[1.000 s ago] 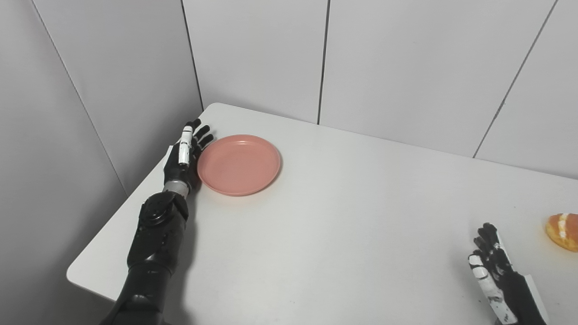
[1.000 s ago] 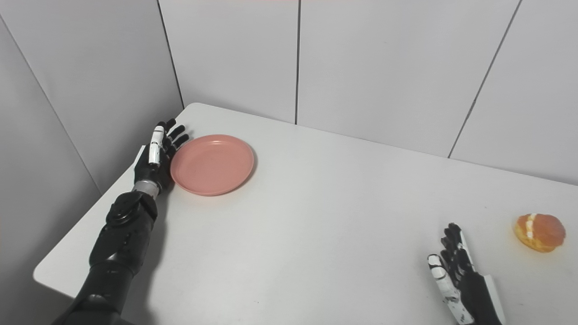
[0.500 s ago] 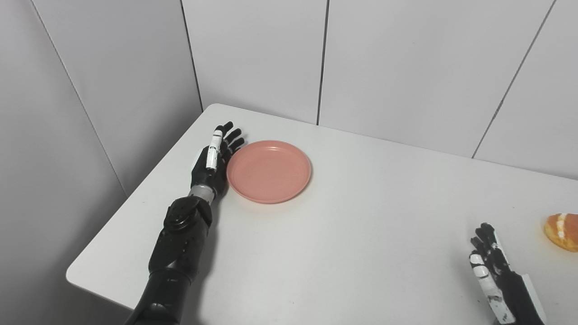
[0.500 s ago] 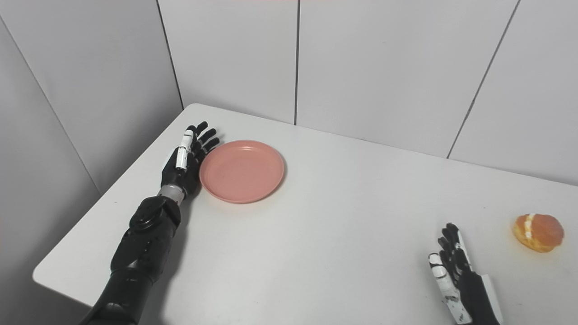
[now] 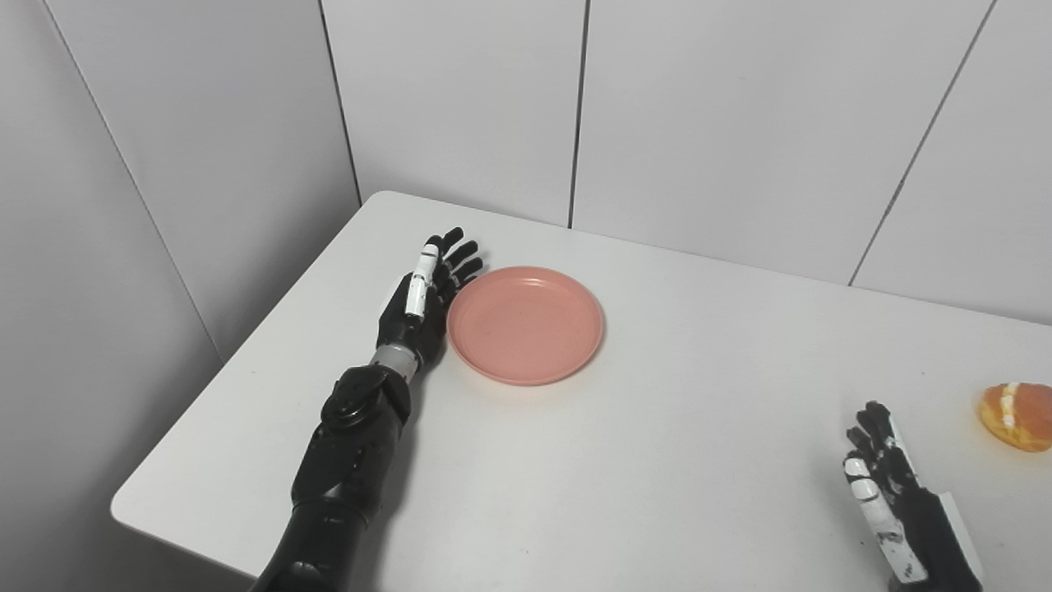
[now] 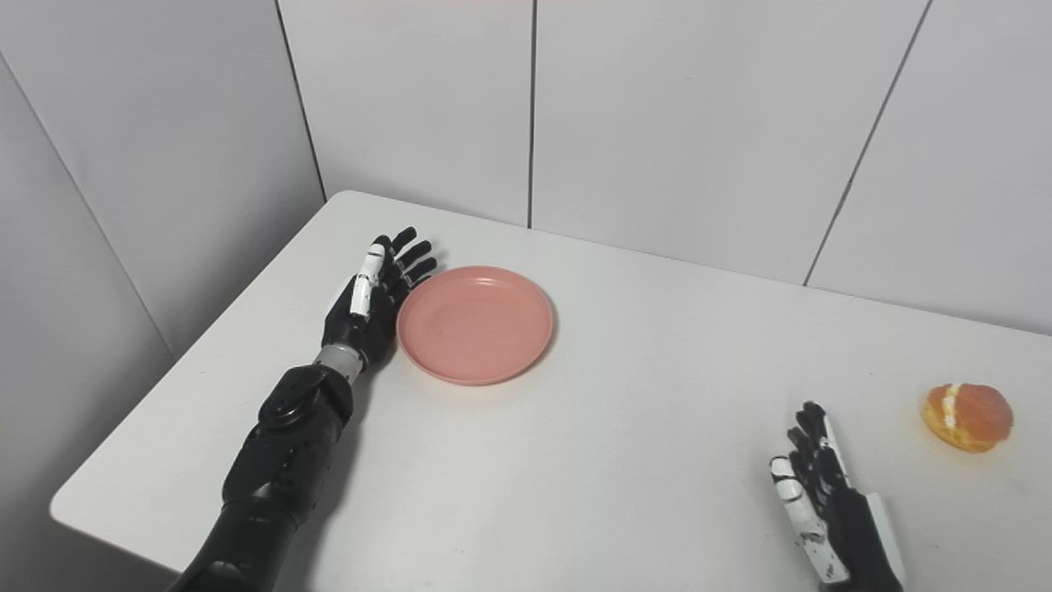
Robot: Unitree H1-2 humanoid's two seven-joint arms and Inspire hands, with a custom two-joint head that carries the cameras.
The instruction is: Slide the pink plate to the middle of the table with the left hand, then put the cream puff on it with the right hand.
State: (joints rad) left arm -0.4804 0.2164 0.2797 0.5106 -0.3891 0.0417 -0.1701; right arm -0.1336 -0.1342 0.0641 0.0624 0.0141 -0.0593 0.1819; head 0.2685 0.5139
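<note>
A black robot hand rests edge-on against a pink plate on a white table, while a cream puff sits far off to the right.

The fingers of the left hand are straight and slightly fanned, gripping nothing, and lie along the left rim of the pink plate, with the palm touching that rim. The plate is empty and sits left of the table's middle, toward the back. The left arm is black and stretches forward from the bottom edge. The right hand hovers or rests low at the near right, fingers extended and a little apart, holding nothing. The cream puff, golden with a white cream stripe, lies on the white table near the right hand but apart from it, well away from the plate. Grey wall panels stand behind.
</note>
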